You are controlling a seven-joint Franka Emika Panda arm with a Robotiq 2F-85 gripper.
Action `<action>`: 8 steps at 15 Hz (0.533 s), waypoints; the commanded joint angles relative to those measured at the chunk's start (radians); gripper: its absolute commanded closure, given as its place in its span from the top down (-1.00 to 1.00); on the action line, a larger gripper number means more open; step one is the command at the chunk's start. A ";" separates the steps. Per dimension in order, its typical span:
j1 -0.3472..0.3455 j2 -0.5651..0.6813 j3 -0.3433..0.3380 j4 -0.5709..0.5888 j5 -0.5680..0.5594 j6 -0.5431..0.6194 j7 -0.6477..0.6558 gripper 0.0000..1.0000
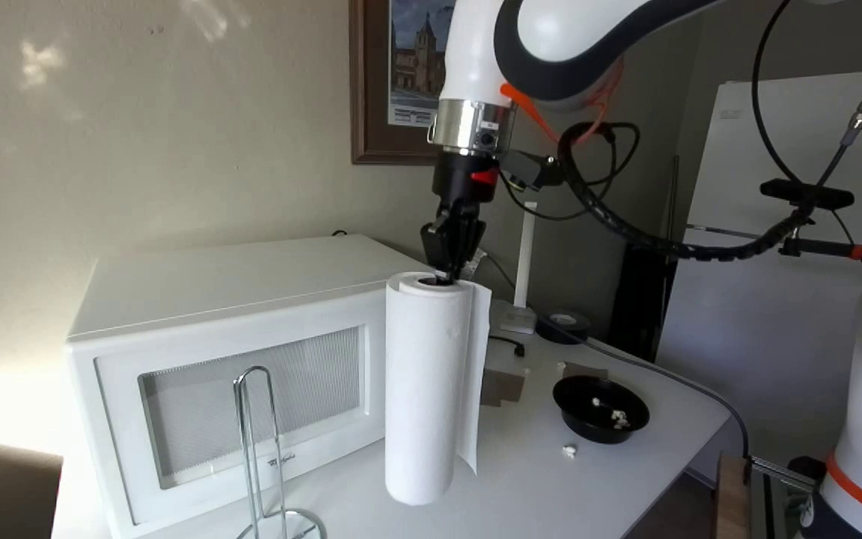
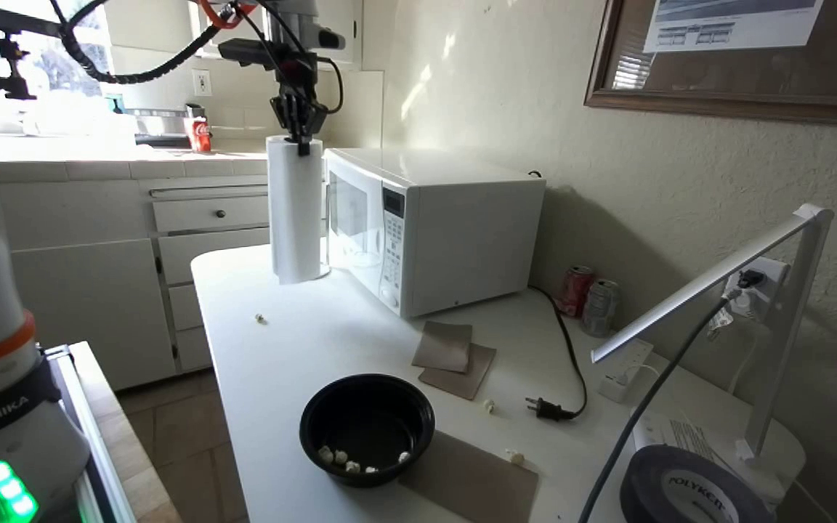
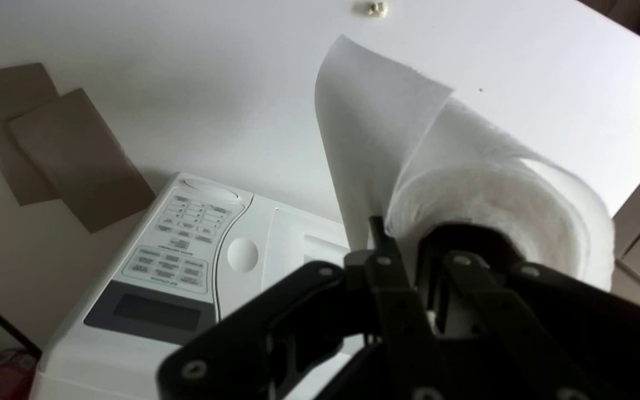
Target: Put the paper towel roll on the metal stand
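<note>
The paper towel roll is a tall white cylinder, about upright, in front of the microwave in both exterior views. My gripper points down at its top end and is shut on the roll's wall. In the wrist view, one finger goes into the dark core and one lies outside, beside a loose flap of paper. The roll's bottom is clear of the table. The metal stand, a silvery wire loop, stands left of the roll in an exterior view. It is mostly hidden behind the roll in an exterior view.
The white microwave stands close behind the roll and stand. A black bowl with popcorn, brown sheets, a power plug, two cans, a desk lamp and a tape roll are on the table.
</note>
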 commanded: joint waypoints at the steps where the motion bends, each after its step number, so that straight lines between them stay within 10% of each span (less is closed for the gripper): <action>1: 0.008 0.007 0.022 0.115 -0.038 -0.108 0.035 -0.94; 8: 0.021 0.055 0.053 0.296 -0.044 -0.183 0.050 -0.94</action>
